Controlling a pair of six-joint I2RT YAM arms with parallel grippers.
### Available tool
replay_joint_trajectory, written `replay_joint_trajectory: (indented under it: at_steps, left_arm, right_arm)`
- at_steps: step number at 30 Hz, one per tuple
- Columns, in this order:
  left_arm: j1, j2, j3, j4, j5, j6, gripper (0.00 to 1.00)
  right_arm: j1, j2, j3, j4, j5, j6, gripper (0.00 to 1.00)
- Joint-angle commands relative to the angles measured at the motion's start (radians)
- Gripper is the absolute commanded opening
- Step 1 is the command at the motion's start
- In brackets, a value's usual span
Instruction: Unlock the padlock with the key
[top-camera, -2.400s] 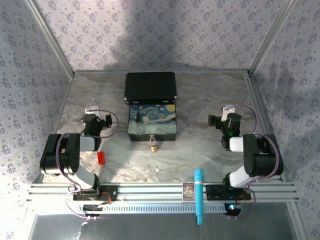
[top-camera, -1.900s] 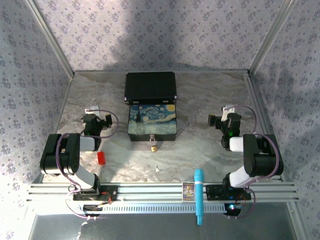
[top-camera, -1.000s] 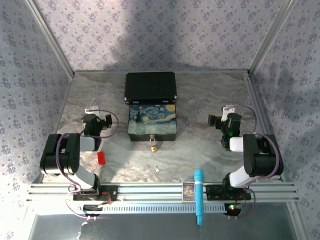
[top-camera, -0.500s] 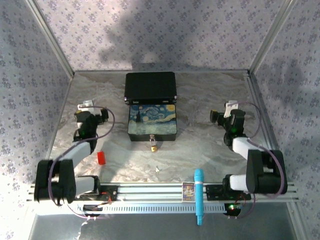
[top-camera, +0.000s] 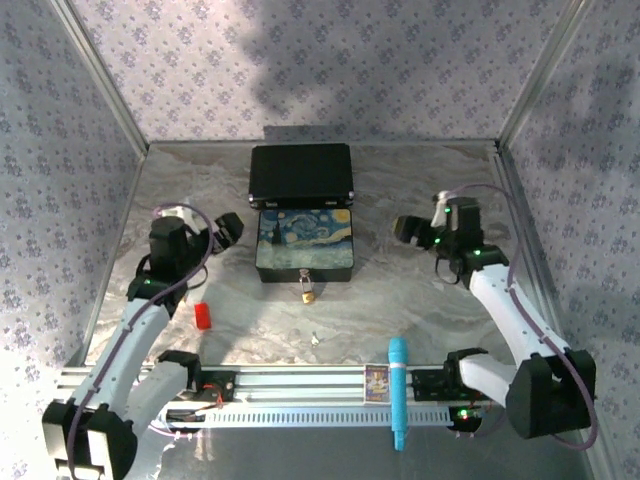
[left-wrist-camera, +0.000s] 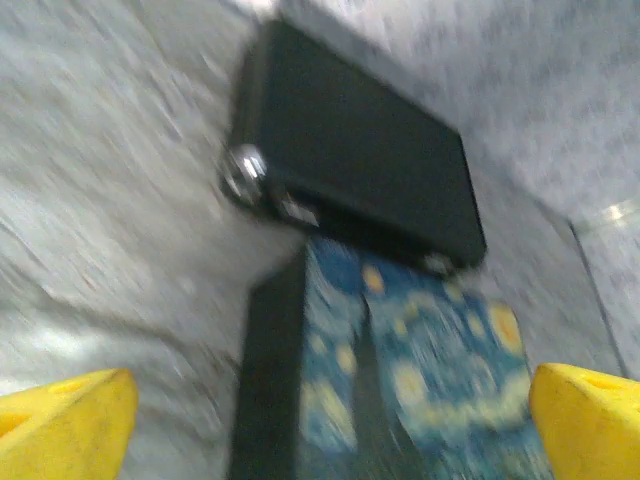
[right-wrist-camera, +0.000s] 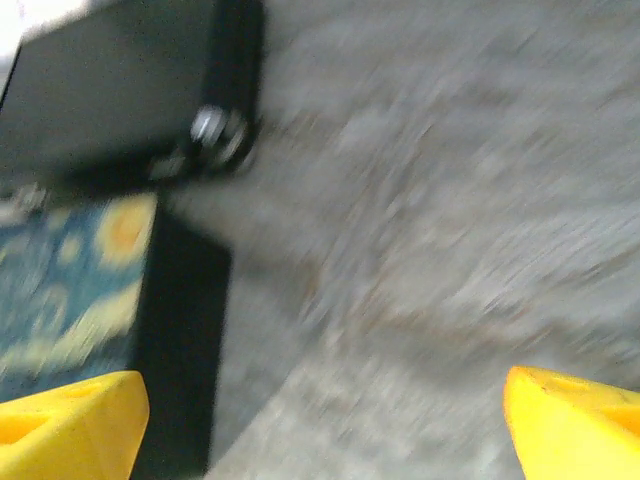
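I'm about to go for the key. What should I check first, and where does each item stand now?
1. The key in sight, nothing touching it: ok.
2. The padlock in sight at the front of the painted box: ok.
3. The left gripper empty, jaws open: ok.
4. The right gripper empty, jaws open: ok.
5. A gripper over the key: not ok, both flank the painted box.
6. How the key lies for a grasp: cannot tell, too small.
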Motion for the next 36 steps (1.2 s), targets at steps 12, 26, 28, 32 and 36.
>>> replay_joint_trajectory:
  at_steps: [12,26,28,32,36]
  left_arm:
    - [-0.354,-0.208,-0.198,-0.119,0.023,-0.313,1.0]
    - [-0.543,-0.152,-0.243,-0.112,-0.058,-0.368,0.98]
    - [-0.548,-0.172,-0.269,-0.098,-0.065,-0.386,0.98]
    - [-0.55,-0.201,-0.29,-0.105,-0.092,-0.398,0.97]
    - [-0.55,-0.201,-0.291,-0.112,-0.097,-0.389,0.97]
  right_arm:
    - [0.742,0.011,-0.064,-0.174,0.287,0.443,0.67]
    - [1.105,0.427,0.132,-0.099,0.38,0.597,0.48]
    - [1.119,0.47,0.153,-0.097,0.374,0.607,0.46]
    - [1.142,0.523,0.18,-0.131,0.39,0.636,0.43]
    - [1.16,0.555,0.187,-0.145,0.389,0.668,0.41]
